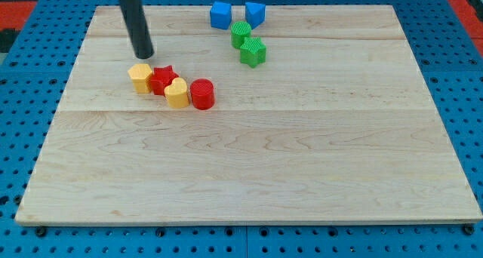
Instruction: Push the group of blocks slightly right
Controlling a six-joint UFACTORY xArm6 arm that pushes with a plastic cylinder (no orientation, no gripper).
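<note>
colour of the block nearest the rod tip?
Yellow block, just below my tip; the camera view shows it.

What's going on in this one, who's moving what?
A robot arm's dark rod is working on a wooden board. My tip sits just above the left end of a row of four blocks: yellow block, red star block, yellow heart block, red cylinder. Two blue blocks and two green blocks sit apart near the view's top.
</note>
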